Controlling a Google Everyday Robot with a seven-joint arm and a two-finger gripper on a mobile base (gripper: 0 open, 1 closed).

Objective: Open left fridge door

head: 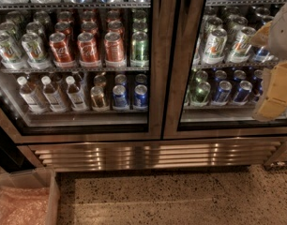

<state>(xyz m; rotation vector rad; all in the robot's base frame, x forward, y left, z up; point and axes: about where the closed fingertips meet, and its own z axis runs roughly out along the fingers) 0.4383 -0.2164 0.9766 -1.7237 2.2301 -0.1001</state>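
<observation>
The left fridge door (156,78) is a tall glass pane in a brushed steel frame. Red cola cans (87,48), silver and green cans, and clear bottles (52,93) show through it. Its right edge lies flush against the middle seam, so it looks closed. My gripper (274,95), tan and boxy under a white arm link (283,32), hangs at the right edge of the camera view. It is in front of the right door and well away from the left door, touching nothing that I can see.
The right glass door (228,55) shows green-white and blue cans. A steel vent grille (153,154) runs under both doors above a speckled floor (181,196). A clear plastic bin (52,193) with pinkish wrap stands at the lower left.
</observation>
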